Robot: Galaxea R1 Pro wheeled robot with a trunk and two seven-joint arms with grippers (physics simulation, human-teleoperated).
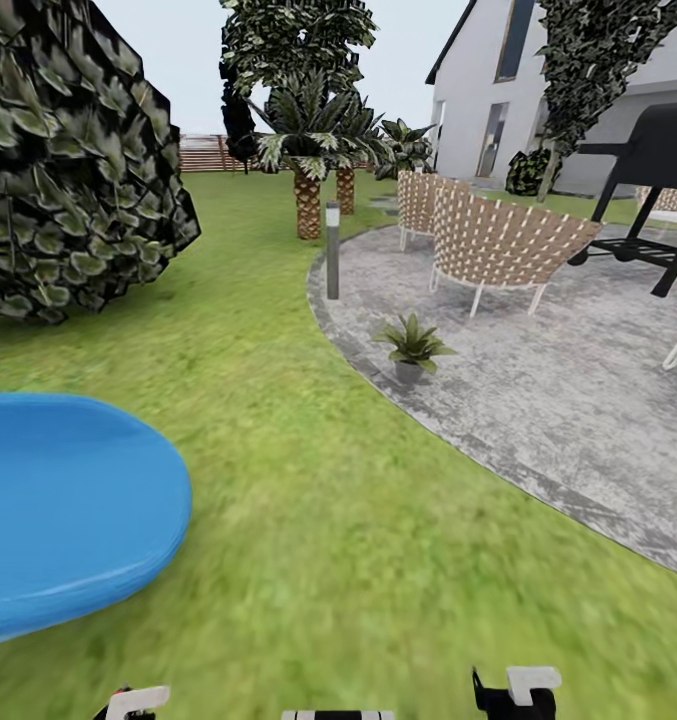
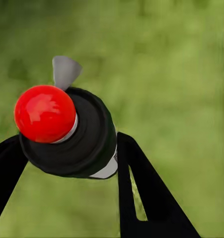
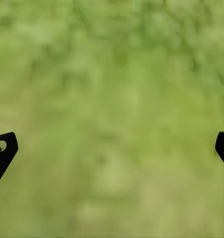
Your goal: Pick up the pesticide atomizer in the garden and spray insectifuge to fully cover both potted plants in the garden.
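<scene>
Domestic back garden. Lawn [image 1: 278, 500] underfoot; round grey patio [image 1: 538, 380] at 1 o'clock with wicker chairs [image 1: 498, 245] and grill [image 1: 648, 190]. White house [image 1: 478, 90] beyond, palms [image 1: 308, 150] and fence [image 1: 203, 153] at 12, blue pool [image 1: 58, 500] at 9.

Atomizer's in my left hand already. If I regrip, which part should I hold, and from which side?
Hold the atomizer by its dark round body, just below the red cap, with one finger on each flank, as the left hand does now. The barrel is round and even there, and coming from the sides leaves the cap and the grey tab beside it uncovered.
</scene>
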